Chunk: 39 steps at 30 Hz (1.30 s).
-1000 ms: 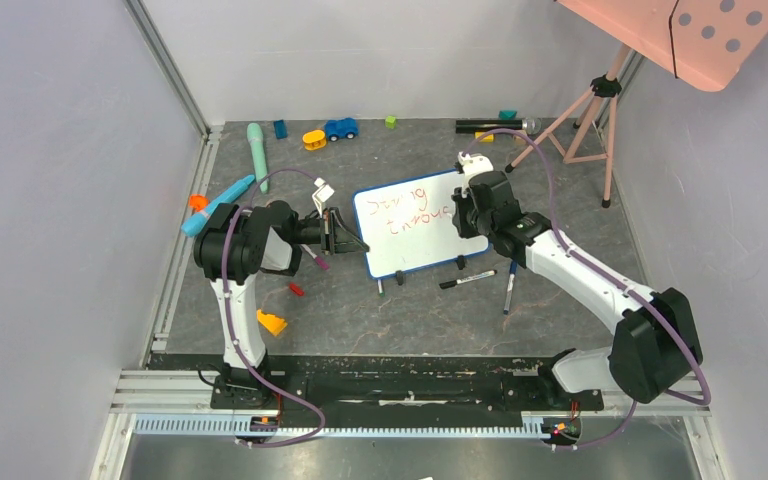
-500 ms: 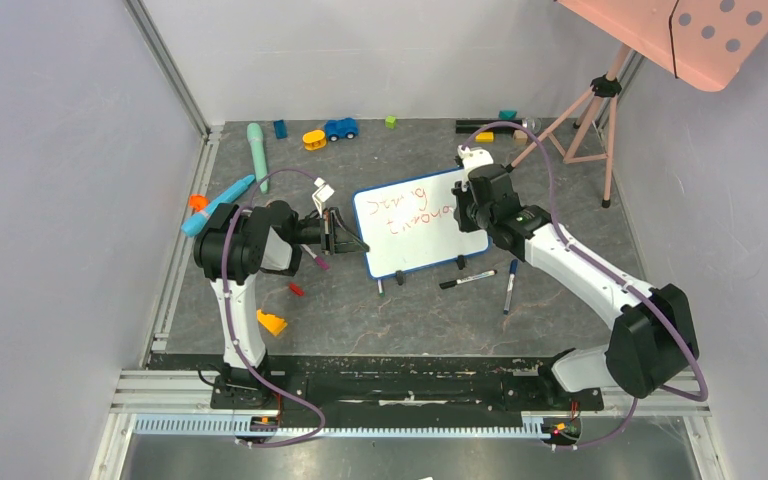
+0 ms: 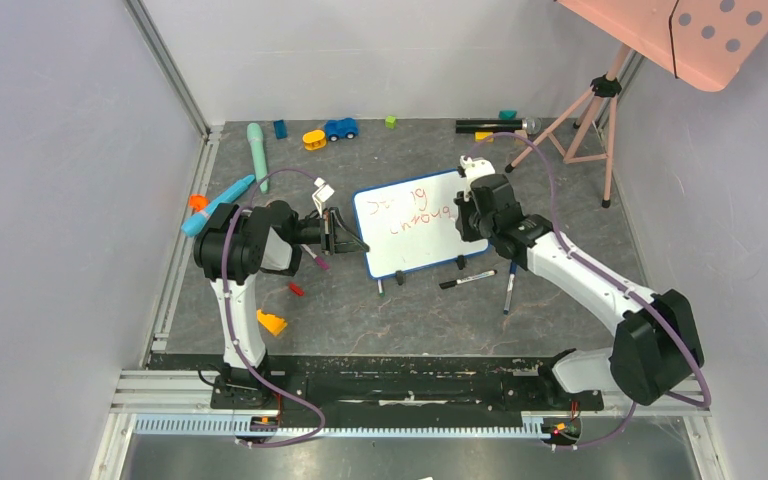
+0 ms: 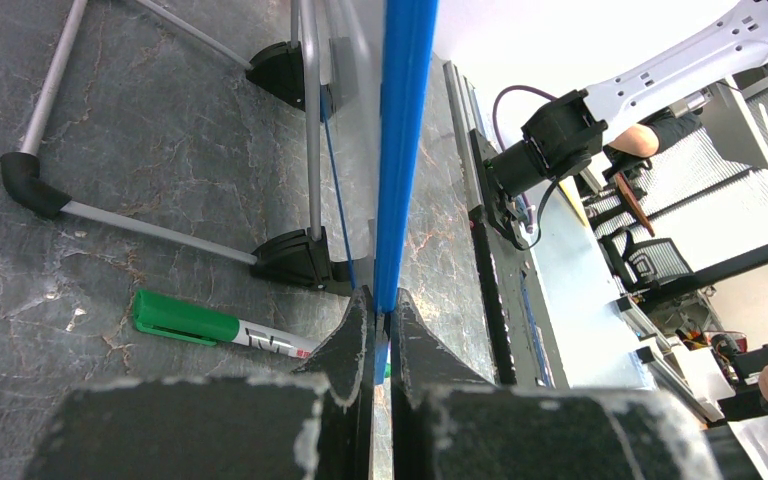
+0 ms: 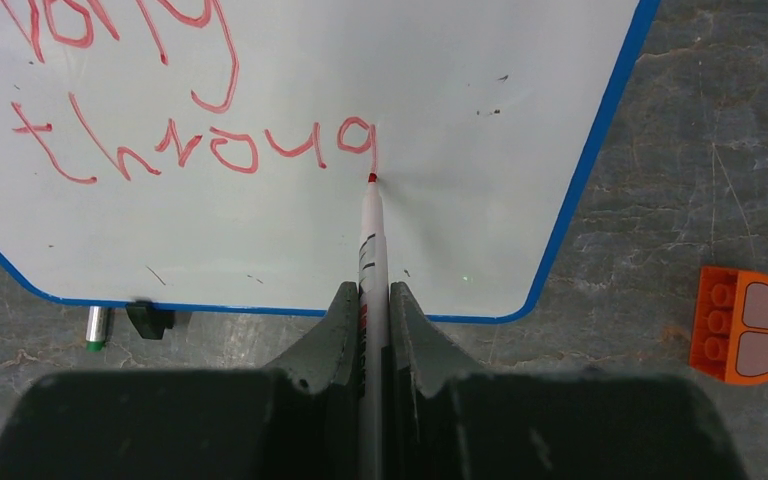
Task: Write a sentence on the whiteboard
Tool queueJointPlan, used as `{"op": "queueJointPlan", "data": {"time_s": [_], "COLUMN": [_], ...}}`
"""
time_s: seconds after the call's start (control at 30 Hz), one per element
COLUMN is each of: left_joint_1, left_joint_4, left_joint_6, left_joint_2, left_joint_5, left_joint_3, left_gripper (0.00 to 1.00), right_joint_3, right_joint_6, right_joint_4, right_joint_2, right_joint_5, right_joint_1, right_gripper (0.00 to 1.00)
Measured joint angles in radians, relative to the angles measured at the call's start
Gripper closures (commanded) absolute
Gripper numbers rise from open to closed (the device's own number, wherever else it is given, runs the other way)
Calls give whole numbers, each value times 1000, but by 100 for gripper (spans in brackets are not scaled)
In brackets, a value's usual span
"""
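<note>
Slippage is the main worry. The left gripper [image 4: 380, 300] pinches only the thin blue frame [image 4: 405, 150] at one edge of the whiteboard [image 3: 410, 250], which stands on its small black feet on the tabletop [image 3: 360, 320] between the two arms. A hard push from the pen could pivot the board in that narrow hold or skid its feet, bending the line.

The right gripper [image 5: 368, 295] is clamped on a red marker [image 5: 371, 235]. Its tip touches the board at the tail of the "g", in the second line of the sentence [image 5: 190, 150], which reads roughly "throug". That word ends well short of the frame on the right arm's side, so the next letter has room before the blue edge. Too small a lift between strokes would drag a stray red streak, and too light a touch would leave gaps. The marker could also slide in the jaws and tilt.
</note>
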Motion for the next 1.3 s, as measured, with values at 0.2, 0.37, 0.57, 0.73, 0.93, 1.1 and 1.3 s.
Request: {"op": "queueJointPlan", "data": {"time_s": [0.2,0.37,0.57,0.73,0.93,1.1,1.3], "left_joint_1": [0,0,0,0,0,0,0], "left_joint_4": [0,0,0,0,0,0,0], "left_joint_6": [0,0,0,0,0,0,0], "left_joint_2": [0,0,0,0,0,0,0], "left_joint_5": [1,1,2,2,2,2,2], "left_joint_3": [1,2,2,2,2,2,2], "left_gripper": [98,98,98,98,98,98,98], "right_joint_3": [-40,-43,-42,-40,-20,23,68], "right_joint_6": [14,20,21,21,19,14,4], "right_joint_4": [10,17,26,26,26,27,28], "right_joint_2": [-17,-18,-18,-22,-43,-44,-23], "right_joint_5": [-31,-58,-75,-74,-58,-35,-24], "right_joint_1": [0,-1,-1,-1,-5,-16,-25], "right_gripper": [100,100,100,100,100,100,100]}}
